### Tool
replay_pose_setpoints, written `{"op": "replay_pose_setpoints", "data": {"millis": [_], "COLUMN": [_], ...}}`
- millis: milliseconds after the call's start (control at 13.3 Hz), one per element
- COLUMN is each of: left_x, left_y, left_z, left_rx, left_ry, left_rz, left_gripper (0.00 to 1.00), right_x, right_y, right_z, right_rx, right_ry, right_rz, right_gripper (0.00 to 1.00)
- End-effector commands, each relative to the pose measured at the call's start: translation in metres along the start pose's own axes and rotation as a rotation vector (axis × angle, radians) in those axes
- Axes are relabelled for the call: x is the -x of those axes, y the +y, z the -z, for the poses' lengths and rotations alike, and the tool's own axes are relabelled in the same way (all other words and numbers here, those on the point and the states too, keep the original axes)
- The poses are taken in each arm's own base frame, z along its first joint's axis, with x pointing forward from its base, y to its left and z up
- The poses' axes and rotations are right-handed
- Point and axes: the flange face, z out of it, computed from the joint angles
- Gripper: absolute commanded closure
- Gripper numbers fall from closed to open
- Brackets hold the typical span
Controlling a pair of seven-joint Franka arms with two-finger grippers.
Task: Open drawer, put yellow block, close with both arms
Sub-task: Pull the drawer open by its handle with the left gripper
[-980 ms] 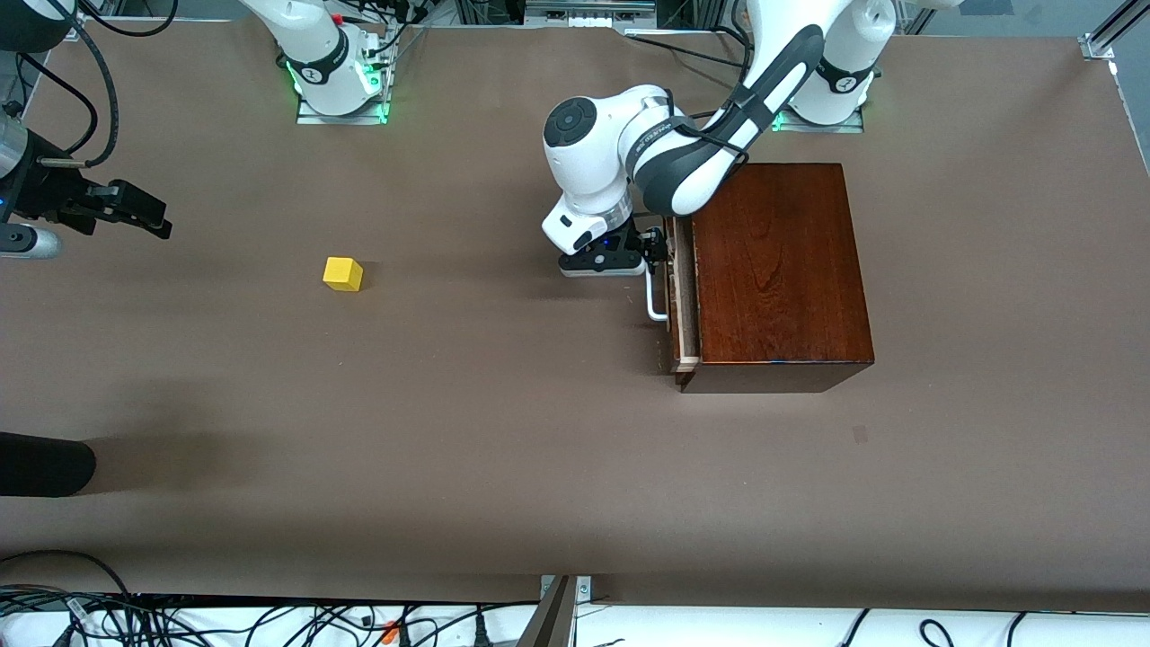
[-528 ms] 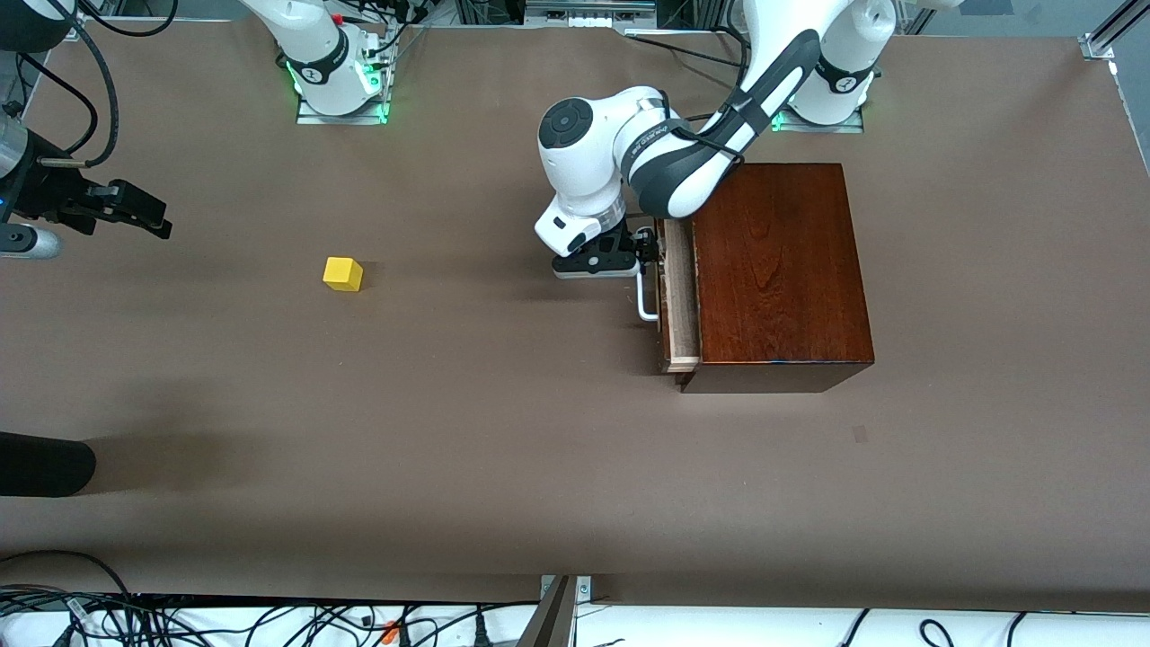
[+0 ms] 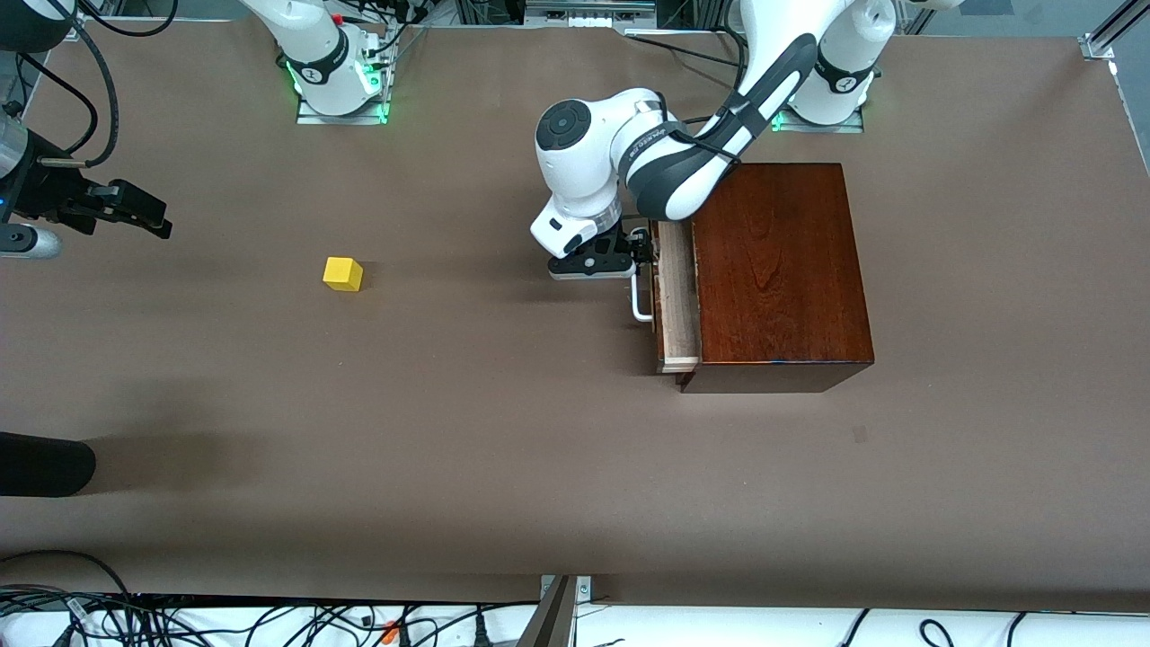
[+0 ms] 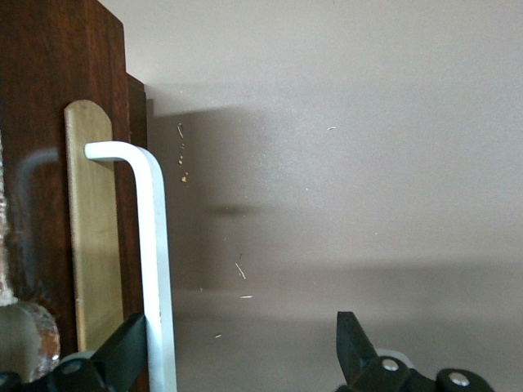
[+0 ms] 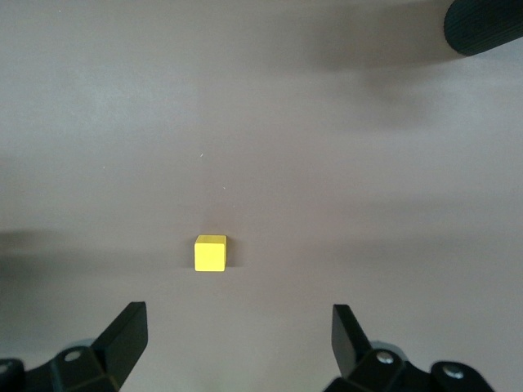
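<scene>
The drawer [image 3: 676, 301] of the dark reddish-brown wooden box [image 3: 777, 270] stands slightly pulled out, with a strip of pale wood showing. My left gripper [image 3: 640, 247] is at its white bar handle [image 3: 640, 301]. In the left wrist view the left gripper [image 4: 241, 327] is open, and one finger [image 4: 122, 351] sits between the handle [image 4: 155, 269] and the drawer front, against the bar. The yellow block [image 3: 343, 273] lies alone on the table toward the right arm's end. My right gripper [image 3: 148, 216] hangs open over the table at that end, with the block [image 5: 210, 253] ahead of its fingers [image 5: 127, 331].
A black rounded object [image 3: 45, 463] juts in at the table's edge at the right arm's end and shows in the right wrist view [image 5: 486, 24]. Cables lie along the table's front edge [image 3: 269, 620]. The brown table [image 3: 467, 449] spreads between block and box.
The drawer has slid out farther toward the right arm's end, and my left gripper has moved with the handle. The right arm and the block have stayed still.
</scene>
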Motion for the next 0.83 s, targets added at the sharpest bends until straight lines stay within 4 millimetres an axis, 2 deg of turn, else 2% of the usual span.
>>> {"op": "replay_pose_setpoints", "data": {"millis": [0,452,754], "left_x": [-0.007,0.004,0.003], "left_y": [0.021,0.032,0.029], "left_z": [0.012,0.017,0.023], "left_rx": [0.076,0.082,0.076], "left_ry": [0.017,0.025,0.037], "left_rz": [0.0,-0.005,-0.028], "left_gripper": [0.0,0.0,0.0], "right_x": [0.002,0.002,0.002], "right_y": [-0.003,-0.003,-0.003], "right_z": [0.002,0.002,0.001], "right_rx": [0.0,0.0,0.0], "right_ry": [-0.006,-0.006,-0.008], "right_rz": [-0.005,-0.005,-0.005], "right_gripper": [0.0,0.0,0.0]}}
